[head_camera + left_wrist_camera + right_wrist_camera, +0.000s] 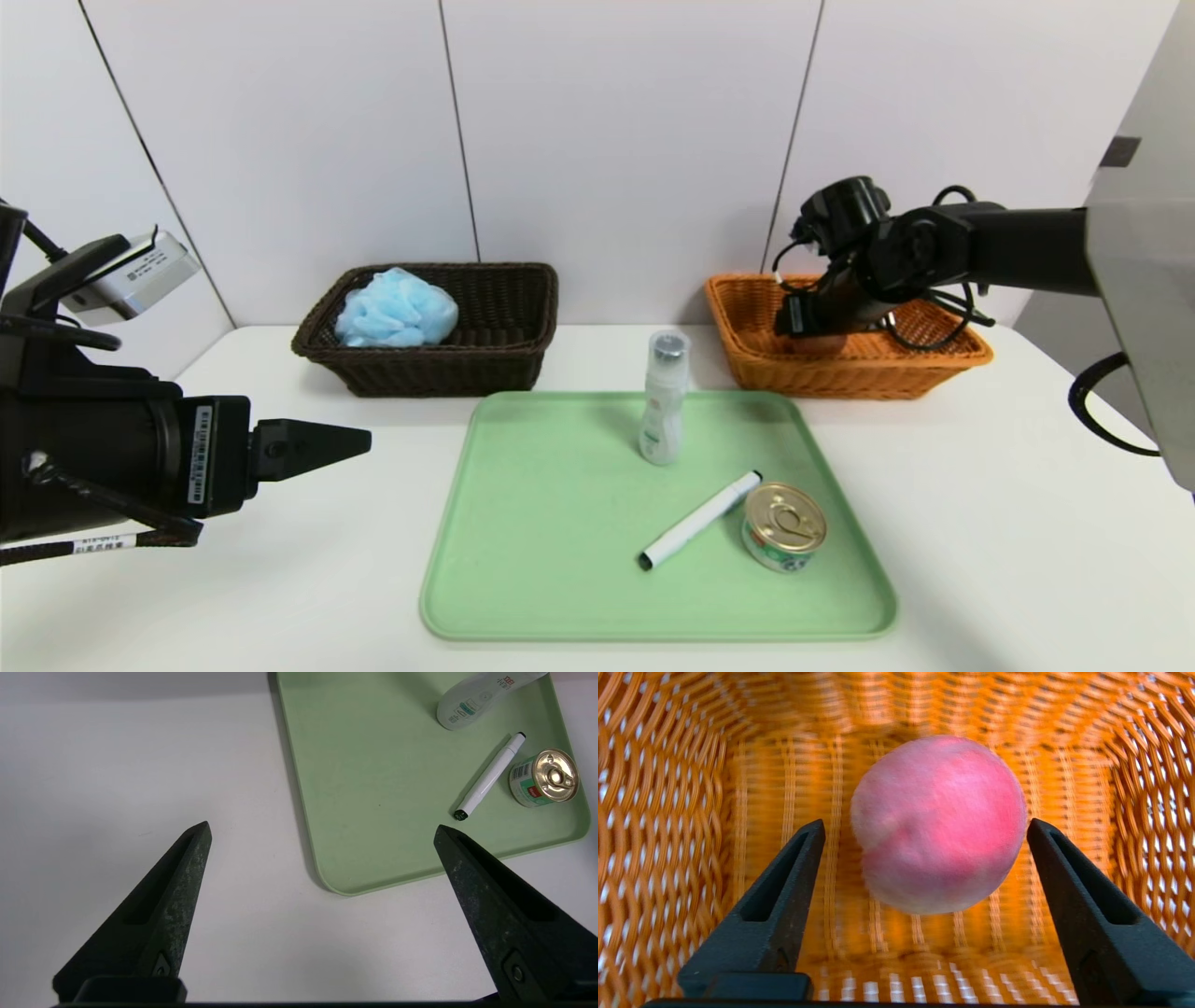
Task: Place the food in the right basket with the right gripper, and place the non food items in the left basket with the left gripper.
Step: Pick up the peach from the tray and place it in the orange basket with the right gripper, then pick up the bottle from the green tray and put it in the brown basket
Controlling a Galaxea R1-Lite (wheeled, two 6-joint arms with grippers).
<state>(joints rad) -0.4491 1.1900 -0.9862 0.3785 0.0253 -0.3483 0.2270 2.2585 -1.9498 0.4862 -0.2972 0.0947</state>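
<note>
Left gripper point(322, 830) idle, fingers wide, empty; right gripper point(924, 828) fingers spread around unheld peach point(938, 823) in orange basket point(668, 812).

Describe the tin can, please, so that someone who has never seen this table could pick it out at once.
Find the light green tray at the middle of the white table, in front of the two wicker baskets. In the tray's near corner on the robot's right stands the tin can, just beside the white marker pen. It is the only short, round, metal thing there, with a gold pull-tab lid and a green-and-white label.
</note>
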